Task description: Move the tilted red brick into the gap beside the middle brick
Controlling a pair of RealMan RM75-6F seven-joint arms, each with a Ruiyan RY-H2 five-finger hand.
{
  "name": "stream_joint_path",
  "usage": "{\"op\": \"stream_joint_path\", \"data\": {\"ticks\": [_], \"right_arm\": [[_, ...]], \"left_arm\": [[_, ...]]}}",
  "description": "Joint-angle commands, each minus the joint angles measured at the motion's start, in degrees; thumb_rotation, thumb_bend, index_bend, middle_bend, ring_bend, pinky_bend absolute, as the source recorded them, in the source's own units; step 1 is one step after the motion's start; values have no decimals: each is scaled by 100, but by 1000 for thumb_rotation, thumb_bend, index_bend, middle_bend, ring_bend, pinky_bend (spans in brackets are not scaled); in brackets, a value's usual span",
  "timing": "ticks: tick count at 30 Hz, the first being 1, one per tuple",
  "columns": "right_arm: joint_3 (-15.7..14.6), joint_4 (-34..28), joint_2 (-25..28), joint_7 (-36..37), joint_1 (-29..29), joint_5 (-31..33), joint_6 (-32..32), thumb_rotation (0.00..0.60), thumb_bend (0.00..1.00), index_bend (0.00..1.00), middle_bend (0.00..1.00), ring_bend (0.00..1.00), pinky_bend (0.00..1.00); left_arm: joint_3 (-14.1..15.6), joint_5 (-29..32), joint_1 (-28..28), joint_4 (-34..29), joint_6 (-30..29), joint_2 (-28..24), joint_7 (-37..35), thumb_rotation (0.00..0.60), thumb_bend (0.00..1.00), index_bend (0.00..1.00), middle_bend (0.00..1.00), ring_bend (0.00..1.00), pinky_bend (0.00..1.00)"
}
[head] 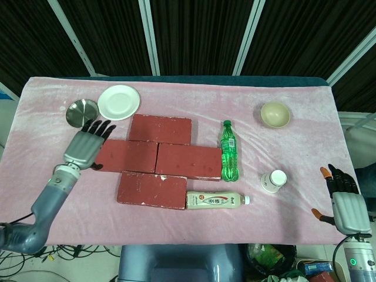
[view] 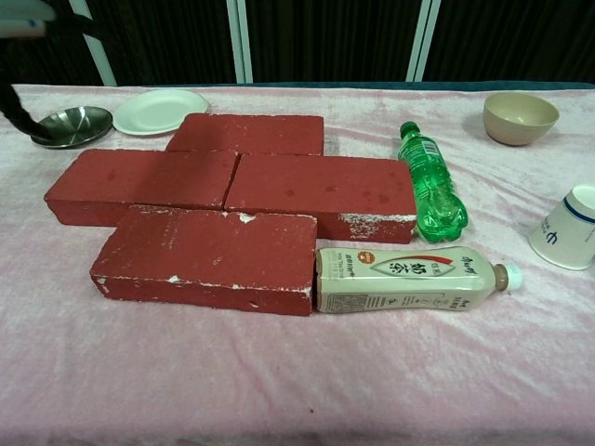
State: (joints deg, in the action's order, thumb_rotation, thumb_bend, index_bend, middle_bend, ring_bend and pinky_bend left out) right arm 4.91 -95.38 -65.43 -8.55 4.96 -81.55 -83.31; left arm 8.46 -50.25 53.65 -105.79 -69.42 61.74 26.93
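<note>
The red brick [head: 126, 155] that the task names lies flat, its right end against the middle brick [head: 188, 161]; the chest view shows the same brick [view: 139, 181] flush beside the middle brick [view: 321, 190]. Another red brick [head: 160, 129] sits behind them and a chipped one [head: 151, 189] in front. My left hand [head: 85, 147] hovers just left of the moved brick, fingers spread, holding nothing; in the chest view it is a blur at the top left corner [view: 17, 65]. My right hand [head: 343, 202] hangs off the table's near right corner, fingers apart and empty.
A steel bowl [head: 81, 111] and a white plate [head: 118, 101] stand behind my left hand. A green bottle [head: 228, 151] lies right of the middle brick, a tea bottle [head: 214, 200] beside the near brick. A paper cup [head: 274, 180] and a beige bowl [head: 275, 114] sit at the right.
</note>
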Motion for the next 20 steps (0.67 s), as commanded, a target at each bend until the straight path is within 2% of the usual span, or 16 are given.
{"op": "stream_joint_path", "data": {"ticks": [1,6,10,14,20], "right_arm": [[3,5,-3,-21,-5,-11,-23,600,42,0,0,0,78],[9,12,-11,-38,-11,-20,-53,600,42,0,0,0,78],[4,35,-21,-55,-12,-54,-75,600,43,0,0,0,78],[1,47,-25,-66,-10,-62,-75,600,42,0,0,0,78],[20,40,-50,-91,-3,-51,-86,600,42,0,0,0,78]], "left_arm": [[791,-1958,-1731,-294,-2053,-525,-927,600,0,0,0,0,0],[1168,-2812,-2715,428,-2832,-321,-1950,600,0,0,0,0,0],[1208,-3178,-3319,1070,-3288,-34,-2581,600,0,0,0,0,0],[1225,-3124,-3598,1270,-3250,68,-2742,600,0,0,0,0,0],[1058,-3097,-3720,1304,-3118,48,-2745,600,0,0,0,0,0]]}}
